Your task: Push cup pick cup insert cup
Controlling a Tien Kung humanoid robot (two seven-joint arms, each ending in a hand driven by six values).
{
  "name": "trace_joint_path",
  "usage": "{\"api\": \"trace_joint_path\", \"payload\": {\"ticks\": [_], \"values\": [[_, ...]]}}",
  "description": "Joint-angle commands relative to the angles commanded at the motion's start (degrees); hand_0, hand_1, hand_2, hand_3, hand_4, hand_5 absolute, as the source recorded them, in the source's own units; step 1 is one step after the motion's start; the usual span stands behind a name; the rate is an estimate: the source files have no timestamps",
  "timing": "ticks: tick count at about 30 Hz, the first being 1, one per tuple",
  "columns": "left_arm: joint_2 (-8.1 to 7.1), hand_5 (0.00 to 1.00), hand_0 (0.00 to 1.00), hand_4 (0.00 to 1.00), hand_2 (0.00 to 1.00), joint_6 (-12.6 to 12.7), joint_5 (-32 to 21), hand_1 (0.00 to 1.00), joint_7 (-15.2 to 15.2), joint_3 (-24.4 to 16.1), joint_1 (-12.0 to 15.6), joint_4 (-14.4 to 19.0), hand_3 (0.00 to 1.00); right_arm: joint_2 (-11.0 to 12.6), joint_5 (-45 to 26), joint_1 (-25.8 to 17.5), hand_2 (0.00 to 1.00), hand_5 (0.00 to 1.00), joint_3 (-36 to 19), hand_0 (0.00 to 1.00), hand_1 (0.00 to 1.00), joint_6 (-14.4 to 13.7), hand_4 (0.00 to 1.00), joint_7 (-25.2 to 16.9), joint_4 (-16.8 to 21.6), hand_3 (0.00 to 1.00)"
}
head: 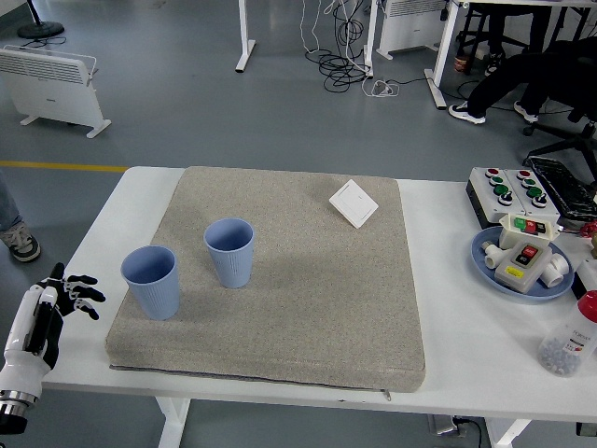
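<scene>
While you watch:
Left hand: fingers spread, holding nothing, at table's left edge.
Cups: left blue cup and right blue cup upright, near each other on grey mat.

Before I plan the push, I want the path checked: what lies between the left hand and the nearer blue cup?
Nothing: in the head view only bare white table and mat edge separate the left hand from the nearer blue cup.
</scene>
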State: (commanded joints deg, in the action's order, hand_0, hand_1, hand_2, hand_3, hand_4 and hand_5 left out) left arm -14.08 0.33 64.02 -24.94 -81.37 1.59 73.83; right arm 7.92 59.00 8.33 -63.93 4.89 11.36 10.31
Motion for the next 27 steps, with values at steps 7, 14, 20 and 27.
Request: {"api": "trace_joint_path", "payload": {"ticks": [7, 14, 20, 27], "values": [[1.05, 0.998, 0.487, 0.564, 0.468, -1.99, 3.48, 0.479, 2.69, 1.39, -1.09, -1.73, 0.417, 0.12, 0.00, 0.17, 0.680, 0.471, 0.01, 0.774, 0.684, 0.01, 0.132, 0.04, 0.00, 0.569], [1.39, 0.998, 0.536, 0.568, 0.485, -3.12, 5.10, 0.505, 4.07, 2.26, -2.17, -3.18, 0.431, 0.28, -0.09, 0.24, 0.680, 0.474, 0.06, 0.774, 0.684, 0.03, 0.132, 0.05, 0.00, 0.569], [1.56, 0.998, 0.565, 0.570, 0.487, -3.60, 5.96, 0.510, 4.62, 3.16, -2.87, -3.83, 0.433, 0.29, 0.04, 0.23, 0.681, 0.470, -0.05, 0.774, 0.684, 0.04, 0.132, 0.05, 0.00, 0.569], [2.08, 0.998, 0.580, 0.570, 0.489, -3.42, 6.63, 0.514, 5.01, 4.22, -4.58, -5.01, 0.437, 0.19, 0.31, 0.26, 0.681, 0.471, -0.20, 0.774, 0.684, 0.02, 0.132, 0.05, 0.00, 0.569]]}}
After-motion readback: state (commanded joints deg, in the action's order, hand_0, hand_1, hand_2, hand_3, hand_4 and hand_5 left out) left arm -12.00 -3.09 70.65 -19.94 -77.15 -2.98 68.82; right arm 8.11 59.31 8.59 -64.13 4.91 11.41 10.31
